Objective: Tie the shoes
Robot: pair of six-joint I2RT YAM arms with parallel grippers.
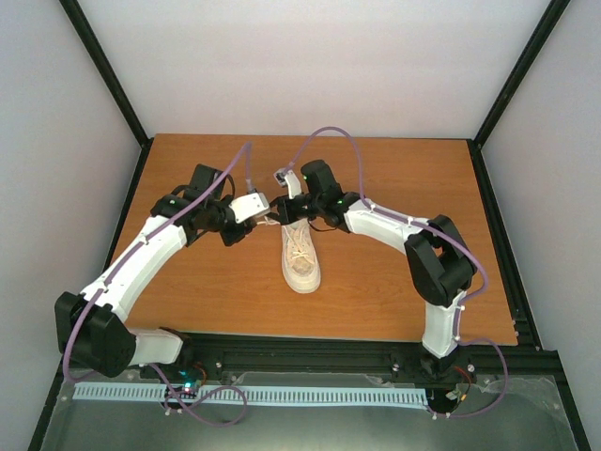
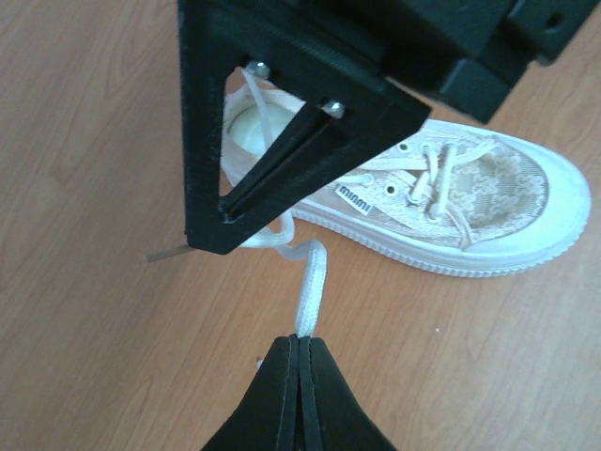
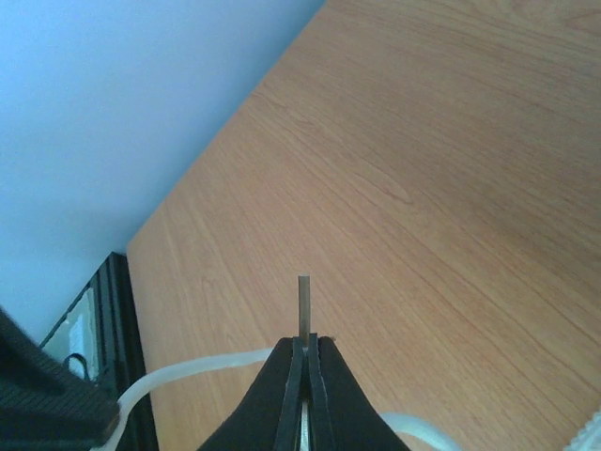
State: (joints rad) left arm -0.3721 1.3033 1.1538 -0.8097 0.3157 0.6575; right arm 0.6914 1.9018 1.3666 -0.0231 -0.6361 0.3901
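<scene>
The cream sneaker [image 1: 301,256] lies mid-table with its toe toward the arms; it also shows in the left wrist view [image 2: 470,202]. Both grippers meet just behind its heel. My left gripper [image 1: 253,225] is shut on a flat white lace [image 2: 310,282], pinched at its tips [image 2: 302,340]. That lace curves back toward the shoe. My right gripper [image 1: 285,212] is shut on the other lace's end, and the stiff aglet [image 3: 303,303] sticks out past its tips [image 3: 305,343]. In the left wrist view the right gripper [image 2: 208,240] hangs just beyond mine, over the shoe's heel opening.
The wooden table [image 1: 404,282] is bordered by a black frame, with white walls behind and at the sides. A loose white lace [image 3: 188,369] runs under the right gripper. Purple cables loop over both arms.
</scene>
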